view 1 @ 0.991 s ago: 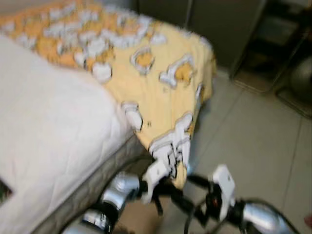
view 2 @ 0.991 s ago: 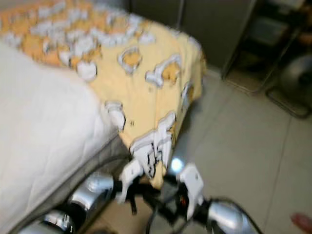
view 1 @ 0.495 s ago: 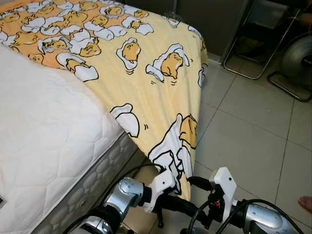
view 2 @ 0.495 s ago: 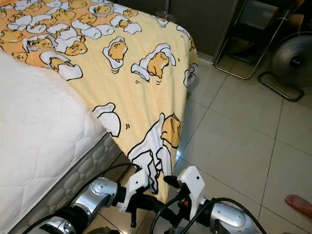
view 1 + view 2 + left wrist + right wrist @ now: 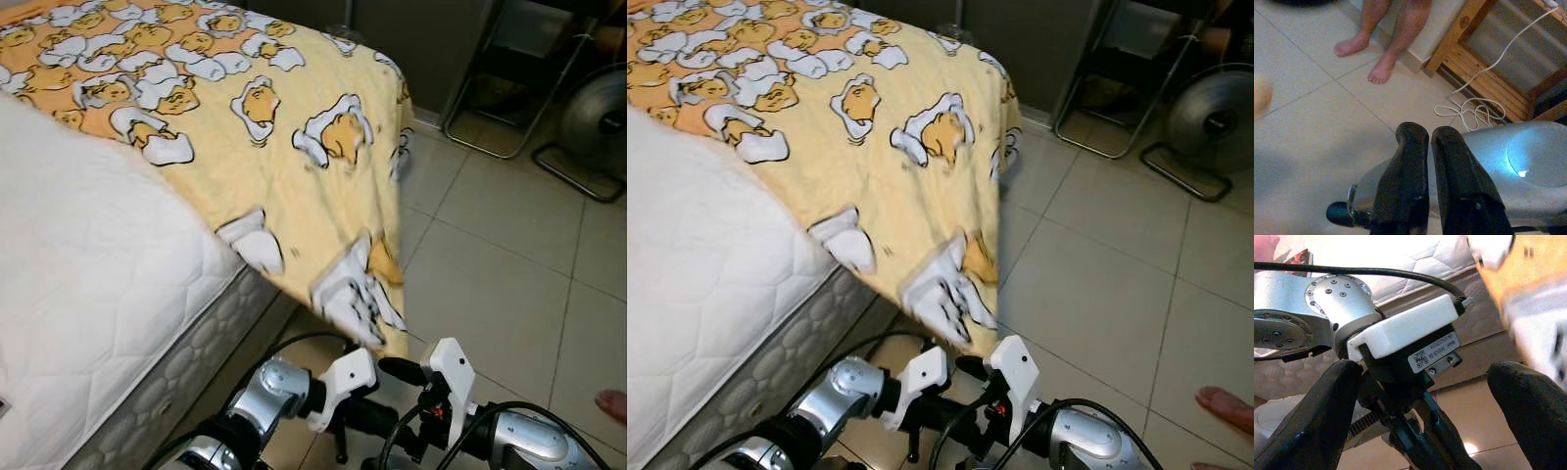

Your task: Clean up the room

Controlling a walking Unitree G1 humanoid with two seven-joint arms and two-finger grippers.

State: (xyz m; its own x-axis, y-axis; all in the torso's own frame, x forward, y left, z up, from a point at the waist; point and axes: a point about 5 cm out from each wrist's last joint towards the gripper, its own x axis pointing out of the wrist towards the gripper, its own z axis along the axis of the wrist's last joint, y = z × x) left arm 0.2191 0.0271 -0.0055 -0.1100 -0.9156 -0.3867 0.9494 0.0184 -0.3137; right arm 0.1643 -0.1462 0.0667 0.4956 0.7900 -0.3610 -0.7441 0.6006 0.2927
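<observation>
I stood at the bed corner, the yellow blanket (image 5: 294, 166) hanging at twelve o'clock; left end effector (image 5: 1430, 147) pinched narrow, right end effector (image 5: 1425, 396) wide, both empty. Next, I judged, grasp its corner

Two silver robot arms are counted, each ending in a gripper of two long black fingers: the left gripper (image 5: 1430, 142) and the right gripper (image 5: 1425, 396). One yellow blanket printed with egg cartoons (image 5: 274, 147) is seen ahead of the grippers, on one white quilted mattress (image 5: 88, 284). Two bare feet (image 5: 1369, 58) are counted beyond the left gripper, beside one white coiled cable (image 5: 1469, 110). One round floor fan (image 5: 1215, 117) is counted.
</observation>
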